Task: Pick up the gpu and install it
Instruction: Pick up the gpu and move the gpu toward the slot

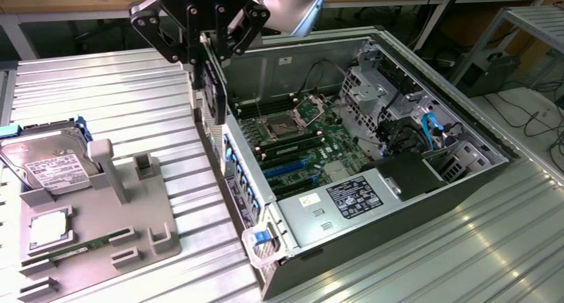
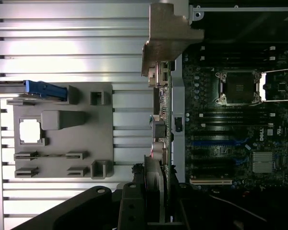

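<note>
Claw: clenched on gpu, fingers pinching both faces of card at upper end.

Gpu: off table, held upright and edge-on. Hanging at wall of case on exterior view's left, between tray and motherboard. Contact with wall not discernible. Not seated in any slot. Silver bracket at end away from fingers, seen in wrist view.

Case: black tower, lying on side, open. Motherboard exposed, with socket and blue slots.

Tray: grey, resting on slatted metal table, just beside case on exterior view's left. Hard drive propped tilted at far end. Memory stick standing on long edge in slotted holders near front end.
</note>
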